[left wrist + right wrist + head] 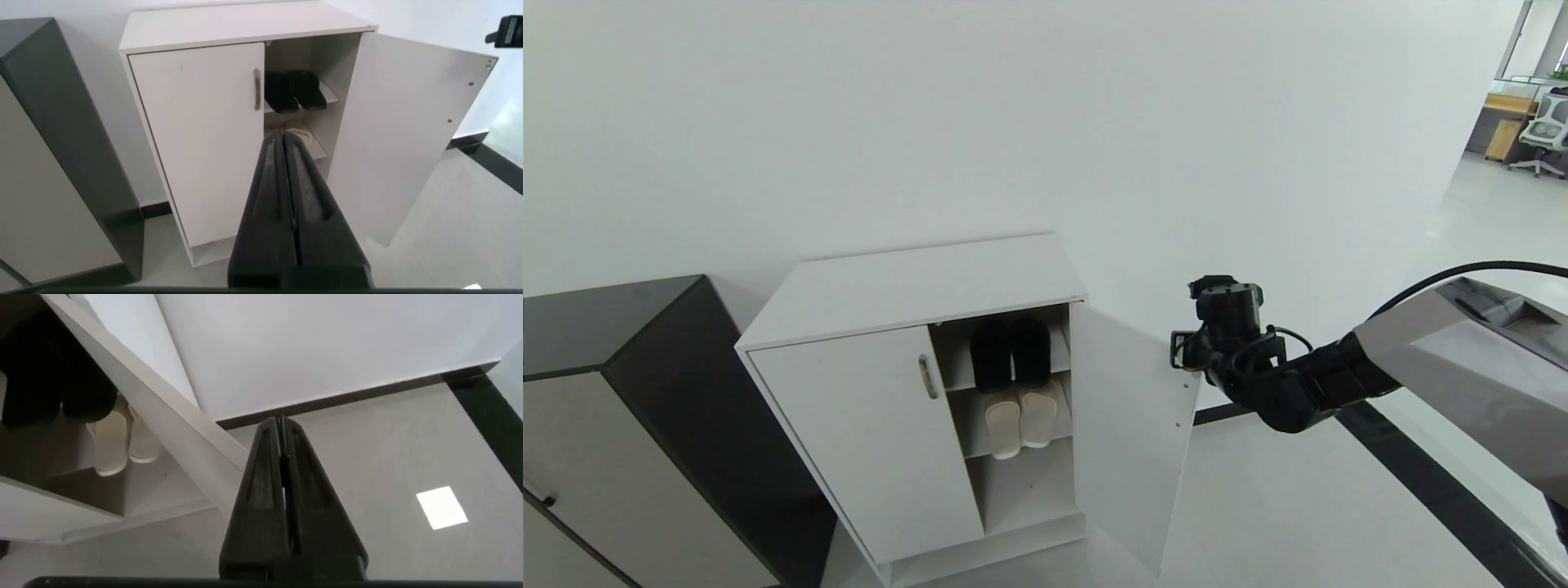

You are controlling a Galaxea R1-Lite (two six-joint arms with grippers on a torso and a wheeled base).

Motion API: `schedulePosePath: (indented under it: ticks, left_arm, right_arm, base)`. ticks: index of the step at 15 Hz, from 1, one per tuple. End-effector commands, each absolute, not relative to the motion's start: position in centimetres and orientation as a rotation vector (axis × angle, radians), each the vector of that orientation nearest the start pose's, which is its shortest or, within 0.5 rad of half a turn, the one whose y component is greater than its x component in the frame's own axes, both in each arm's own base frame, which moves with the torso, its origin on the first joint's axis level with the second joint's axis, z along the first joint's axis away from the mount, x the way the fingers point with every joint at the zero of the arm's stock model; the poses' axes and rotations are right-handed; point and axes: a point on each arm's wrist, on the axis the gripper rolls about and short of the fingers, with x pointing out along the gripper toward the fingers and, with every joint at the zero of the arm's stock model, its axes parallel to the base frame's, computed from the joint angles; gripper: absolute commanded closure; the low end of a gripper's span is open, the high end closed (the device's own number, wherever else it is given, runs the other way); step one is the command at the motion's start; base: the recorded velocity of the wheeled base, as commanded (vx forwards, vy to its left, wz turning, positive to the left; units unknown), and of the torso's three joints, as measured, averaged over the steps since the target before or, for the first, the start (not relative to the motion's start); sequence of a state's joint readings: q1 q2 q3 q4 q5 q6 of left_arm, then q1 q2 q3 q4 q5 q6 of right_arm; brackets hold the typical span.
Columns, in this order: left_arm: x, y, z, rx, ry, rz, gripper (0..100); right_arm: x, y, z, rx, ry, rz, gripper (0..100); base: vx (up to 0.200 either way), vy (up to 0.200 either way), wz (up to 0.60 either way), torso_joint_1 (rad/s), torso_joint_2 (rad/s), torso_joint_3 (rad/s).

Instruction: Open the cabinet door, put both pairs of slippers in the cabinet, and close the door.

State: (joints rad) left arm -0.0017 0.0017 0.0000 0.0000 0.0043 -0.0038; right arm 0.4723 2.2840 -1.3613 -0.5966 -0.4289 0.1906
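Observation:
The white cabinet (915, 286) stands against the wall with its left door (866, 441) shut and its right door (1131, 425) swung open. Black slippers (1010, 351) sit on the upper shelf and cream slippers (1019, 416) on the shelf below. My right gripper (1178, 349) is shut and empty, at the outer side of the open door near its free edge. The right wrist view has this gripper (282, 425) just past the door (163, 416), with both pairs (118, 441) behind it. My left gripper (283, 137) is shut and empty, pointing at the cabinet opening from a distance.
A dark grey cabinet (621, 392) stands close to the white one on its left. A black stripe (1421, 482) crosses the pale floor on the right, where there is open floor. An office chair (1543, 135) is far off.

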Motion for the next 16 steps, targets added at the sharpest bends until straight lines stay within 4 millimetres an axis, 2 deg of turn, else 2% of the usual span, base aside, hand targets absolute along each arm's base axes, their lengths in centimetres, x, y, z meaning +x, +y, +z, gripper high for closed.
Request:
schedulePosePath:
  ticks: [1, 7, 12, 16]
  left_arm:
    - [-2.3, 0.0, 7.6, -0.005, 0.002, 0.003, 100]
    - [-2.3, 0.0, 7.6, -0.005, 0.002, 0.003, 100]
    - [-2.3, 0.0, 7.6, -0.005, 0.002, 0.003, 100]
    - [-2.3, 0.0, 7.6, -0.006, 0.002, 0.003, 100]
  right_arm:
    - [41.4, 19.9, 9.2, 0.039, 0.312, 0.01, 100]
    - [41.3, 20.0, 8.9, 0.03, 0.32, 0.01, 100]
    - [40.1, 20.9, 8.7, 0.012, 0.338, 0.036, 100]
    - [35.4, 24.6, 9.6, -0.007, 0.344, 0.157, 100]
  base:
    - [0.0, 0.0, 0.0, 0.0, 0.0, 0.0]
    - [0.0, 0.0, 0.0, 0.0, 0.0, 0.0]
    - [0.0, 0.0, 0.0, 0.0, 0.0, 0.0]
    - [0.0, 0.0, 0.0, 0.0, 0.0, 0.0]
